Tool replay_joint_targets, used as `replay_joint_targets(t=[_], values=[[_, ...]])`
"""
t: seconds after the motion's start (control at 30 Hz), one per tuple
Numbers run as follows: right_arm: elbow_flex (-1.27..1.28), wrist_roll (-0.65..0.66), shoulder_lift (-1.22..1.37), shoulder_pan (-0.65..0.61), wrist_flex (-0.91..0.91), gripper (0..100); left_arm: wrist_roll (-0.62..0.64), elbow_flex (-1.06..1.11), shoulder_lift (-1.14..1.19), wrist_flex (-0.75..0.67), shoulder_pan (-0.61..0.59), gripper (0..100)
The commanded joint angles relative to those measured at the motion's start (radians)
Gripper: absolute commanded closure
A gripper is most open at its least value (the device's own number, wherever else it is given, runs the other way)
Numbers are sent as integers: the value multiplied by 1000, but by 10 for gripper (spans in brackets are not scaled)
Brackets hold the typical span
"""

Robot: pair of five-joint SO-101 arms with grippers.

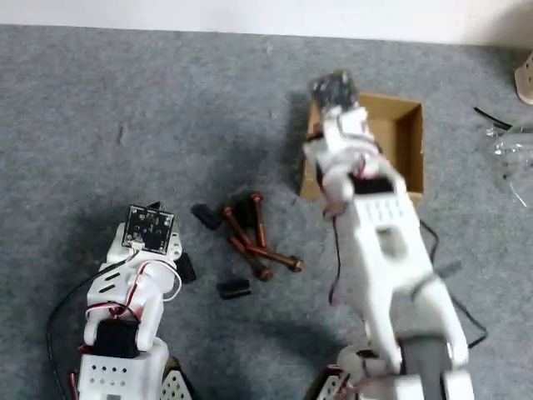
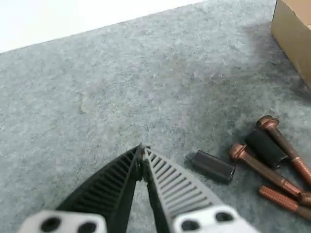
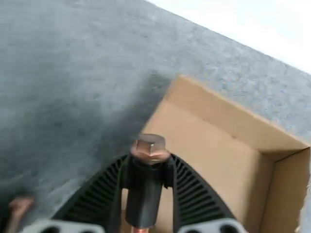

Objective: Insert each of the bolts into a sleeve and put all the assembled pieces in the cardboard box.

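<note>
We count one cardboard box, four loose sleeves, one sleeved bolt, and about four bolts in a pile

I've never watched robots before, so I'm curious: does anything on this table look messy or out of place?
Only the bolts: they lie in a crisscross heap mid-table, with black sleeves loose around them. Nothing looks broken or spilled. The right pincer grips a sleeved bolt at the cardboard box.

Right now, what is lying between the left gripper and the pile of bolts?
A loose black sleeve lies on the grey carpet between the left gripper and the bolts. The left wrist view shows it.
</note>
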Motion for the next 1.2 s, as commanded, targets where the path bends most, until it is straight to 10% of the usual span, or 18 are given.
replay_joint_targets(t=[0.0, 0.6, 0.83, 1.17], values=[[-239, -12, 177, 62, -2, 995, -5, -2, -10, -26, -12, 993], [-344, -184, 463, 64, -4, 985, -5, -1, -12, -28, -10, 993], [-343, -181, 467, 65, -4, 755, -5, -1, -13, -28, -8, 993], [-343, -187, 364, 56, 133, 750, -5, -1, -13, -28, -10, 993]])
